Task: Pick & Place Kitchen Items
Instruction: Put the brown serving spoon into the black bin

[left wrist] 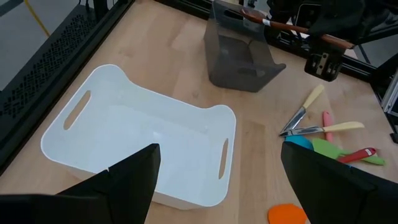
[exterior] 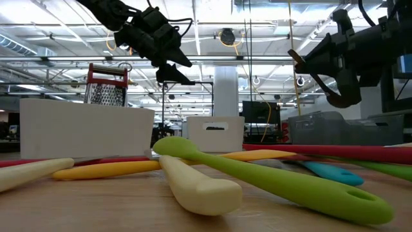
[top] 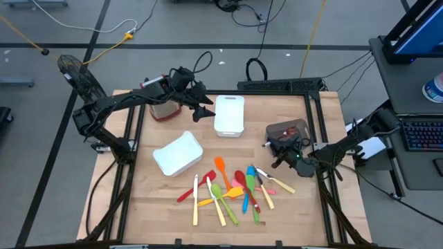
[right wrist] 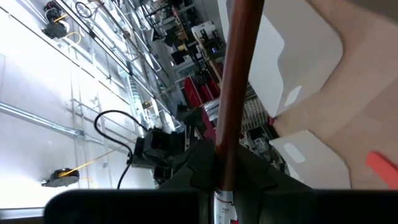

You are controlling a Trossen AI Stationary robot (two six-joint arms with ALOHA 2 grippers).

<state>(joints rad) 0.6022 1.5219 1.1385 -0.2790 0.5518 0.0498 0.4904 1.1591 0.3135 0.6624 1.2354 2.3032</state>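
Note:
The kitchen items [top: 235, 190], several coloured spoons and spatulas, lie loose in a pile on the wooden table near its front edge. My right gripper [top: 285, 151] is shut on a brown-handled utensil [left wrist: 283, 26] above the grey bin [top: 286, 131]. My left gripper [top: 199, 105] hangs open in the air over the near end of a white bin [left wrist: 143, 143]. Its two fingers stand wide apart with nothing between them. My right gripper pinches the utensil's brown handle [right wrist: 225, 162] between its two fingers. The handle runs straight out past the fingers. The utensil is lifted clear and lies roughly level above the grey bin's open top. Where along its length the fingers sit, I cannot tell.
A second white bin [top: 178, 153] sits askew left of the pile. A metal grater with a red top [top: 163, 107] stands at the back left, beside my left arm. Cream-handled cutlery [left wrist: 314, 121] lies between the grey bin and the pile.

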